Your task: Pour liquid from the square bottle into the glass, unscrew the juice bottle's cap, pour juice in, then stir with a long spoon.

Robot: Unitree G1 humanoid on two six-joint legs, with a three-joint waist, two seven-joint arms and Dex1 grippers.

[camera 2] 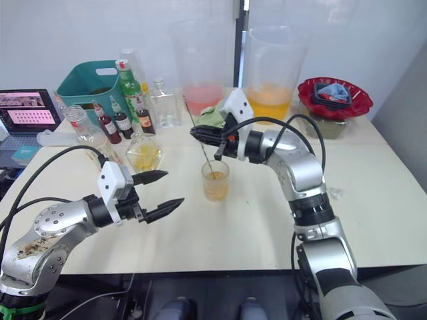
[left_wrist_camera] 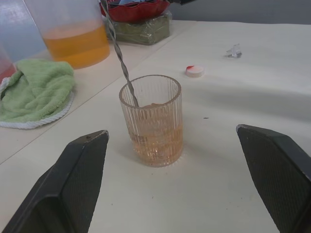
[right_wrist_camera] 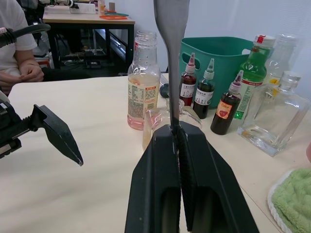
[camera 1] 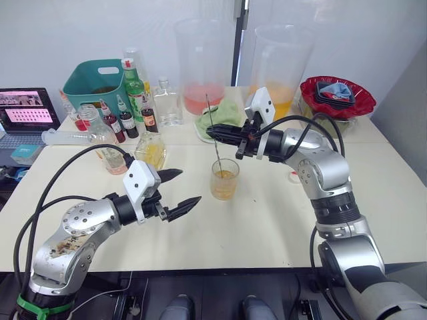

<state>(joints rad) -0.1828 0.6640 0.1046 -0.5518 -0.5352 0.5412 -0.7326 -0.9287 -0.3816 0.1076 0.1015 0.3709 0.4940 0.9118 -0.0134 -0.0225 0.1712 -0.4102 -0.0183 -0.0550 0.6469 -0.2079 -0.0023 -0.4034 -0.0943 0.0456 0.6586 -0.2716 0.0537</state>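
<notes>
From the head, the right arm reaches in from the right with its elbow bent, forearm running leftward over the bench (camera 1: 373, 200), and the right gripper (camera 1: 215, 133) sits above and just behind the glass (camera 1: 224, 179). Its fingers are pressed together on the stem of the long spoon (camera 1: 213, 137), which slants down into the glass; the glass stands mid-bench, part full of orange-tinted liquid (camera 1: 224, 188). The left arm comes in low from the near left, forearm level, and the left gripper (camera 1: 181, 190) hovers left of the glass with its fingers spread, holding nothing. The square bottle (camera 1: 151, 151) stands farther left and back, yellow inside. The juice bottle (camera 1: 99, 137) stands left of it, uncapped. The cap (camera 1: 294, 177) lies on the bench right of the glass, under the right forearm.

In the other eye, the same layout holds, with a green towel (camera 2: 212, 113) and two big pitchers (camera 2: 269, 73) at the far edge.

From the left wrist, the two black fingers (left_wrist_camera: 68, 184) stand wide apart with the ribbed glass between and beyond them, the spoon's twisted stem leaning against its rim, and the white cap farther off.

From the right wrist, the fingers (right_wrist_camera: 158, 189) are clamped flat on the spoon's handle, which rises straight up the picture. Beyond stand the juice bottle, small dye bottles (right_wrist_camera: 204, 90) and a teal basket (right_wrist_camera: 228, 53); a seated person's arm (right_wrist_camera: 22, 73) shows at the far side.
</notes>
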